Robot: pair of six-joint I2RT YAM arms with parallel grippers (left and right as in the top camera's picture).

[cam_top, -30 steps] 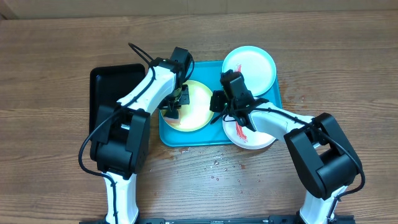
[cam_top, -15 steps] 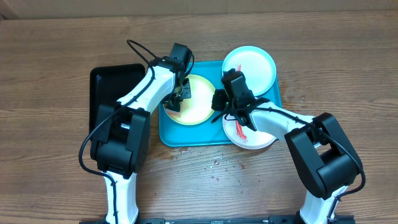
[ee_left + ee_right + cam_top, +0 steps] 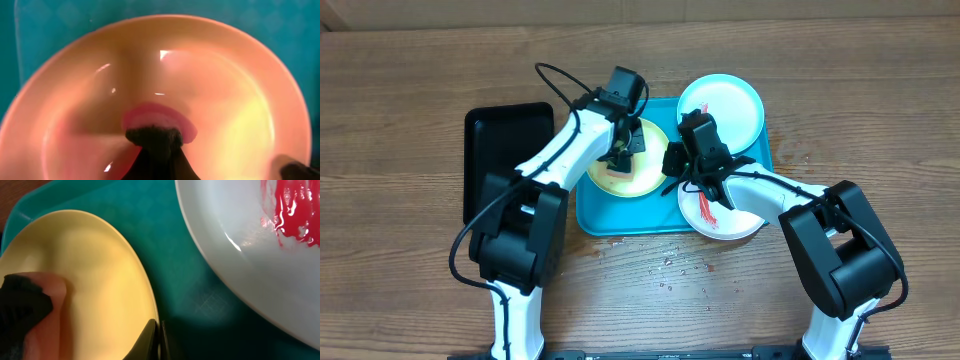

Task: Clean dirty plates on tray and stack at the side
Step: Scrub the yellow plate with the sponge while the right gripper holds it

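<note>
Your left gripper (image 3: pixel 623 152) is clenched on a small pink pad (image 3: pixel 161 119), pressed onto the face of the yellow-green plate (image 3: pixel 644 180) directly beneath its fingertips. In the left wrist view the plate fills nearly everything around the pad, with the turquoise tray (image 3: pixel 620 222) showing past the plate's far rim. Your right gripper (image 3: pixel 156 339) is closed tight, its fingers nipped on the rim of that same plate, on the edge away from your left arm. Just to the right of the right gripper lies the plain white plate (image 3: pixel 235 235), parted from the yellow-green one by a strip of tray floor and carrying a wet red smear (image 3: pixel 294 211). Beyond the right gripper, the light blue plate (image 3: pixel 722 105) sits at the tray's far corner, partly over its rim. A black tray (image 3: pixel 500 150) lies on the wooden table (image 3: pixel 410 90), out to the left of your left arm.
</note>
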